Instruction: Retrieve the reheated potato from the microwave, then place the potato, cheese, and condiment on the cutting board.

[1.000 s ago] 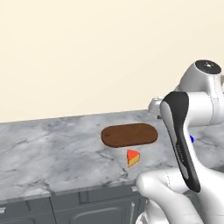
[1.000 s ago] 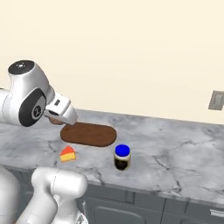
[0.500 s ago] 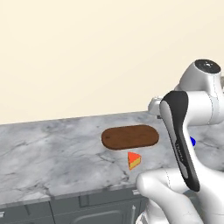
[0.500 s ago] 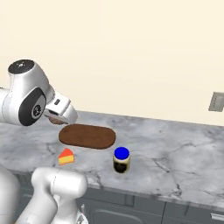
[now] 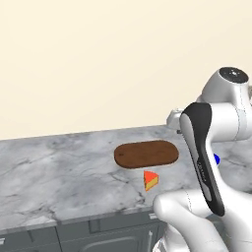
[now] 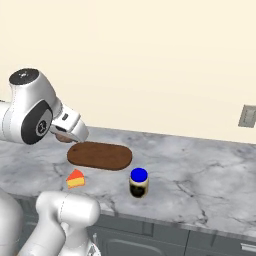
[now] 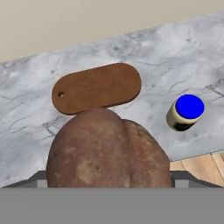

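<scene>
The gripper (image 6: 64,135) holds the potato (image 7: 107,151) between wide-set jaws, above the grey marble counter (image 6: 200,175) near one end of the bare cutting board (image 6: 100,155). Cheese (image 6: 75,178) and condiment bottle (image 6: 139,182) stand on the counter beside the board.

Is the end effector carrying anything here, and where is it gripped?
Yes: the potato sits in the end effector, above the counter near the cutting board. The contact points are hidden behind the potato, so the exact hold cannot be told.

A lumpy brown potato (image 7: 107,151) is sitting clamped in the gripper, hanging above the marble counter near a dark oval wooden cutting board (image 7: 97,88), an orange cheese wedge (image 6: 75,178) and a blue-capped condiment bottle (image 6: 139,182).
</scene>
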Motion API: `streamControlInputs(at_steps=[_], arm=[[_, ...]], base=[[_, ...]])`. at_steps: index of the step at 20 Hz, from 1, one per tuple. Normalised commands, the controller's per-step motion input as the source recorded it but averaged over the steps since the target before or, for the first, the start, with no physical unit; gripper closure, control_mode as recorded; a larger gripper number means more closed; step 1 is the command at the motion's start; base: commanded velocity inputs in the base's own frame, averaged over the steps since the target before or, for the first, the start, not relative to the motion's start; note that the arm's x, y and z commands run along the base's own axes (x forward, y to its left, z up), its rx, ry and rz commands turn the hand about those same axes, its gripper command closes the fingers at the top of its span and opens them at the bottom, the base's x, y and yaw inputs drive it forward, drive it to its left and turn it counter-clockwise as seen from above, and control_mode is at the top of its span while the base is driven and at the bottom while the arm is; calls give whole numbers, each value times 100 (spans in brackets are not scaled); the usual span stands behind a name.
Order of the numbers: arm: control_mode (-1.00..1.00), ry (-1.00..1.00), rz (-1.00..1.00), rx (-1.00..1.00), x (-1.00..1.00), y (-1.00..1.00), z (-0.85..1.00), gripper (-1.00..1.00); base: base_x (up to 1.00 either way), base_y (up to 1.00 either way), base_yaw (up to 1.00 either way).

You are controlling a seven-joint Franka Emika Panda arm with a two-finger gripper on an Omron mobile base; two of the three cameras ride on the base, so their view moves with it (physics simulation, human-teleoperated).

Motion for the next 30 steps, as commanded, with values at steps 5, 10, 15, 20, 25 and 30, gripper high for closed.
streamControlInputs(at_steps=[5, 10, 15, 20, 25, 30], arm=[[-100, 0, 0, 0, 2, 0, 0, 100], [-100, 0, 0, 0, 49, 4, -20, 100], [-100, 11, 11, 0, 70, 27, -25, 100], [-100, 24, 20, 0, 68, 29, -39, 100], [-100, 4, 13, -1, 59, 36, -52, 100], [-100, 4, 10, 0, 66, 28, -50, 100]], base=[[0, 0, 0], [0, 0, 0], [0, 0, 0], [0, 0, 0], [0, 0, 0], [0, 0, 0]])
